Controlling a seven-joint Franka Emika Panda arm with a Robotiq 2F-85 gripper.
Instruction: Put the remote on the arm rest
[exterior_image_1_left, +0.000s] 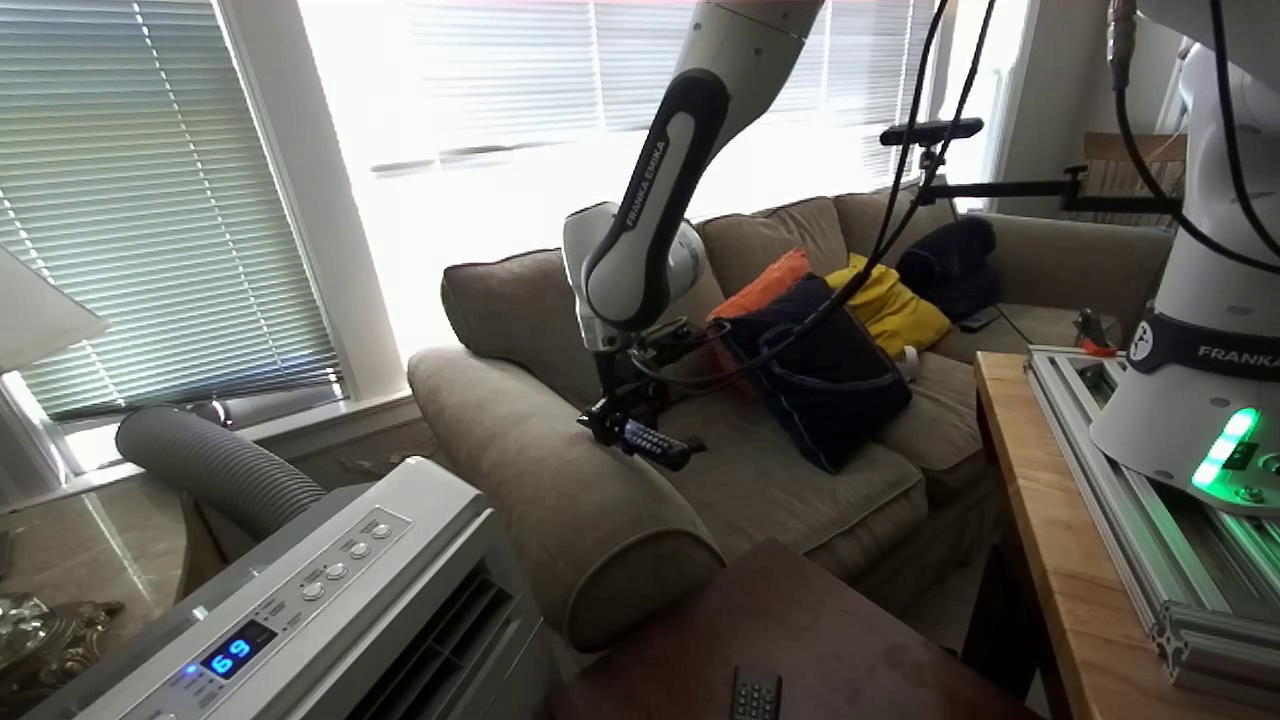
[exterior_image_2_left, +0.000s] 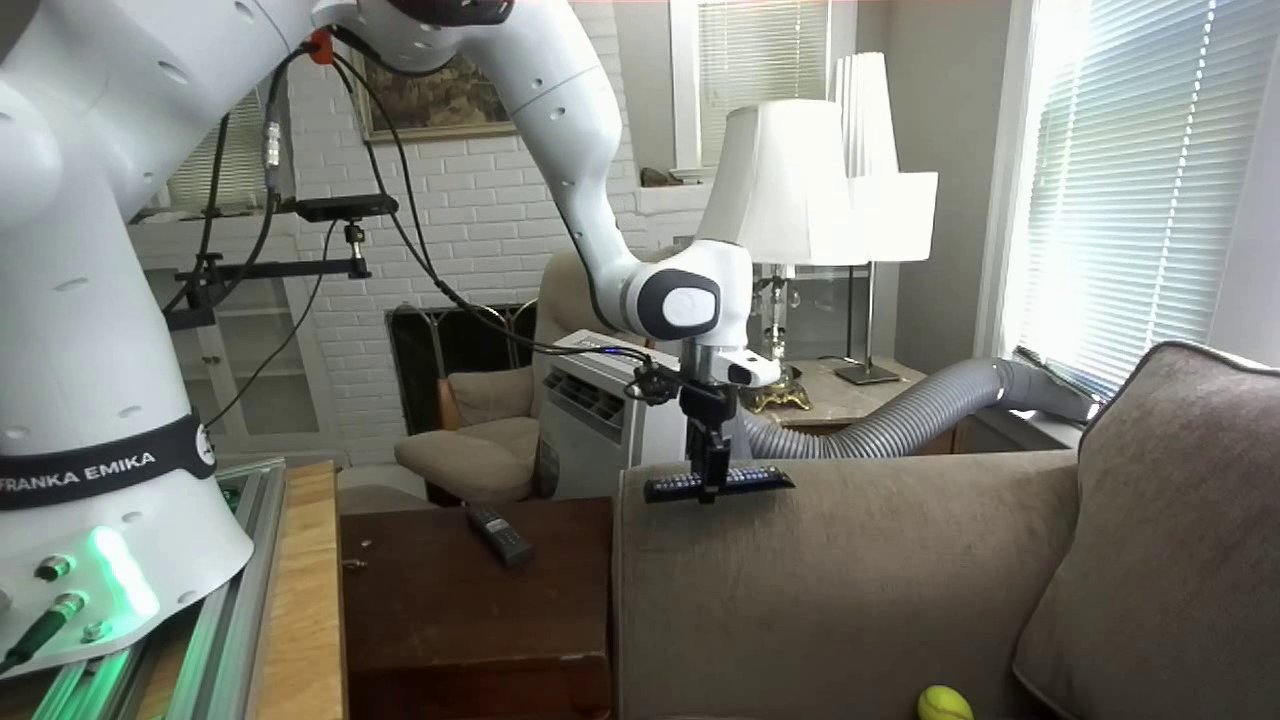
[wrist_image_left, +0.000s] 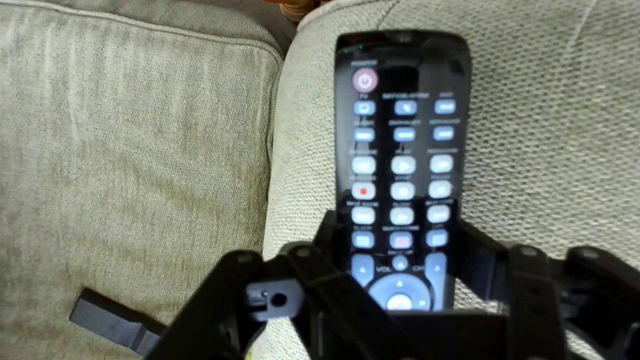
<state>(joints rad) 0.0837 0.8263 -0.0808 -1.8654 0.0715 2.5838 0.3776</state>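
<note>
The remote (wrist_image_left: 402, 150) is slim and black with pale buttons. My gripper (wrist_image_left: 397, 240) is shut on its long sides, with a finger along each edge. The remote lies roughly level in the grip in both exterior views (exterior_image_1_left: 655, 443) (exterior_image_2_left: 755, 479). The arm rest (exterior_image_1_left: 560, 480) is broad, rounded and taupe, and it also shows behind the remote in the wrist view (wrist_image_left: 540, 125). My gripper (exterior_image_2_left: 708, 490) is at the arm rest's upper inner side, near its front end. I cannot tell whether the remote touches the fabric. The remote's lower end is hidden by the gripper in the wrist view.
A brown table (exterior_image_2_left: 480, 600) beside the arm rest holds a dark handset (exterior_image_2_left: 498, 535). A white air conditioner (exterior_image_1_left: 400, 560) stands outside the arm rest. Cushions, including a navy one (exterior_image_1_left: 820, 380), lie on the sofa. A tennis ball (exterior_image_2_left: 943, 703) and a dark object (wrist_image_left: 112, 320) lie on the seat.
</note>
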